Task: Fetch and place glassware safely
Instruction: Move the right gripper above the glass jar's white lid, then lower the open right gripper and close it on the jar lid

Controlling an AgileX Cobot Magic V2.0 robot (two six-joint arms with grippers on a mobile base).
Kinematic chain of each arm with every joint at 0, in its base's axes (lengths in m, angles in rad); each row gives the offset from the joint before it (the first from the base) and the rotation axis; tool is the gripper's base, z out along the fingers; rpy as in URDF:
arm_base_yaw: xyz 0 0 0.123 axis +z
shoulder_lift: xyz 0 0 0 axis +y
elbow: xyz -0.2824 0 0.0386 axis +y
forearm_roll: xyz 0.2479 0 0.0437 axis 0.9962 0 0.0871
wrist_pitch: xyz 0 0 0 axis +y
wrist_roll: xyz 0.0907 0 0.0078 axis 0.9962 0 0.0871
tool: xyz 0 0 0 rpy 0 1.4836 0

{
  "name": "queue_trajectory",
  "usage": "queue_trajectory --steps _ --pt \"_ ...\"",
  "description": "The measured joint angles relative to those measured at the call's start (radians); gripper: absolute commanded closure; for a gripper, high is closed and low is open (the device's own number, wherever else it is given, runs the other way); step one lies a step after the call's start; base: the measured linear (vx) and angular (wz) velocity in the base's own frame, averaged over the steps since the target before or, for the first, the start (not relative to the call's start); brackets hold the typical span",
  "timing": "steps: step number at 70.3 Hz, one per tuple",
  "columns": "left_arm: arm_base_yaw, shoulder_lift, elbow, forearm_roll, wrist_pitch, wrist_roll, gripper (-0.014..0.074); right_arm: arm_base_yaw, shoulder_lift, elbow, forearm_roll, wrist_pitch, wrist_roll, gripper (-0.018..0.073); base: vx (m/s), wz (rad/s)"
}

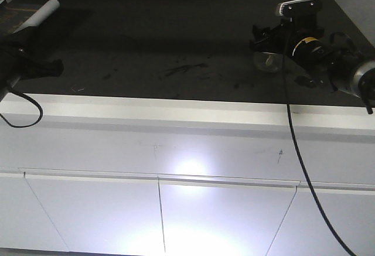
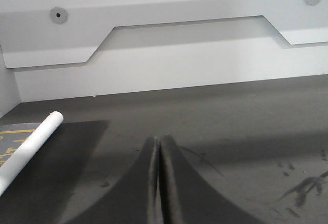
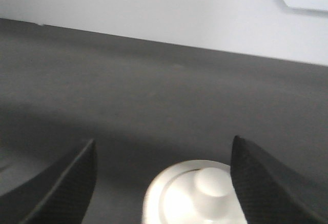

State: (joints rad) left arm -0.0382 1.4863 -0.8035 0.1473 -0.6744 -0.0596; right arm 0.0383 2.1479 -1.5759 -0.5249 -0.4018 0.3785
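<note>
Jar lid [image 3: 197,196] cut off below, between spread right tool [image 3: 163,141] fingers; left tool [image 2: 159,143] clenched.

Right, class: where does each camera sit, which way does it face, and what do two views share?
Left wrist: on the left arm, facing the back wall over the countertop; shut left hand shows.
Right wrist: on the right arm, facing that wall; open right hand flanks the jar.
Exterior front: before the cabinet, looking down on the countertop; both arms show.
Shared: paper tube, left wrist and exterior.
</note>
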Motion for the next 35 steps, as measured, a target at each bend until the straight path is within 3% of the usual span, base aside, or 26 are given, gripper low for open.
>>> queue_trajectory --steps 35 --pt "0.000 0.000 0.000 0.000 0.001 0.000 0.0603 0.000 0.097 -0.116 0.080 0.064 -0.002 0.0043 0.00 0.00"
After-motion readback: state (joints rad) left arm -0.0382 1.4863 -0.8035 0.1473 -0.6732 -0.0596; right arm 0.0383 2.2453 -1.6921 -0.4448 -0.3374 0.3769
